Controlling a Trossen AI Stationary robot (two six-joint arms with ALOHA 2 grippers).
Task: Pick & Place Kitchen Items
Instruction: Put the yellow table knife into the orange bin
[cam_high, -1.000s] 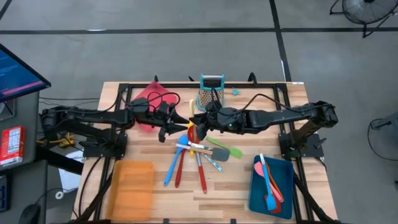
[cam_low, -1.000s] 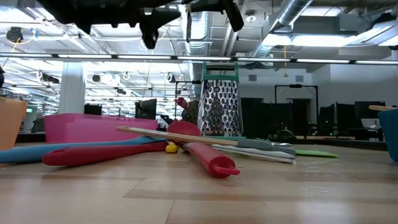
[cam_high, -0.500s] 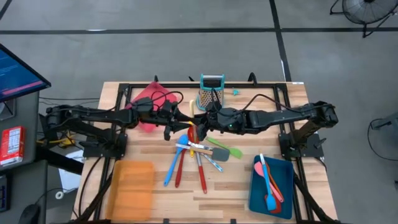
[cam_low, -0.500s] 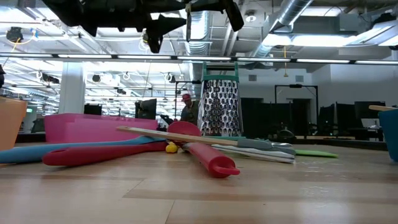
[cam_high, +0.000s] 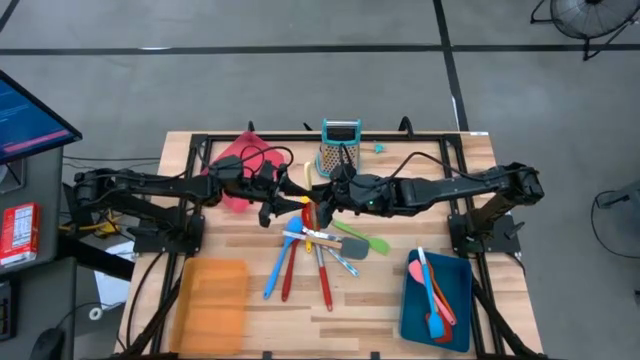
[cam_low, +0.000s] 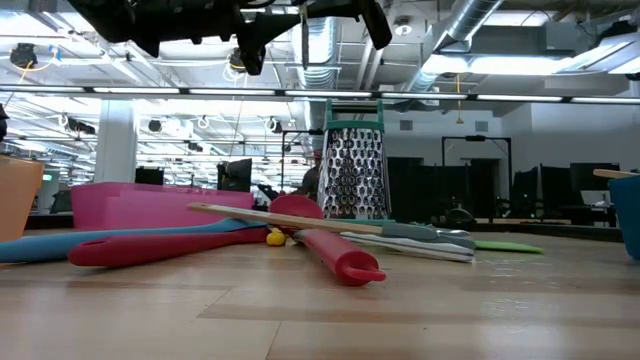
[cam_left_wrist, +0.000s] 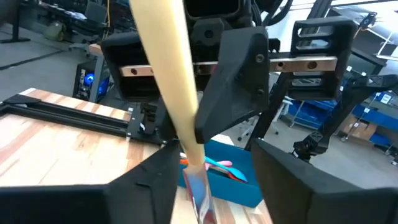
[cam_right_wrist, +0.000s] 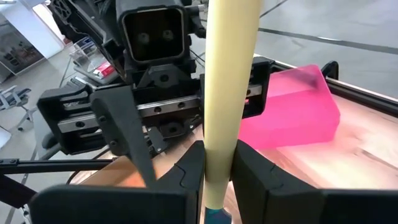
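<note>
Since a second ago: left gripper (cam_high: 291, 203) closer to right gripper (cam_high: 318, 205). Pale yellow utensil handle (cam_right_wrist: 227, 93) clamped between right gripper's fingers (cam_right_wrist: 186, 171), mid-table above utensil pile (cam_high: 315, 250); left gripper's fingers spread wide around the handle, not gripping.

Both arms stretched to table centre, left pincer (cam_high: 287, 200) spread wide, right pincer (cam_high: 322, 205) clamped shut, tips facing
</note>
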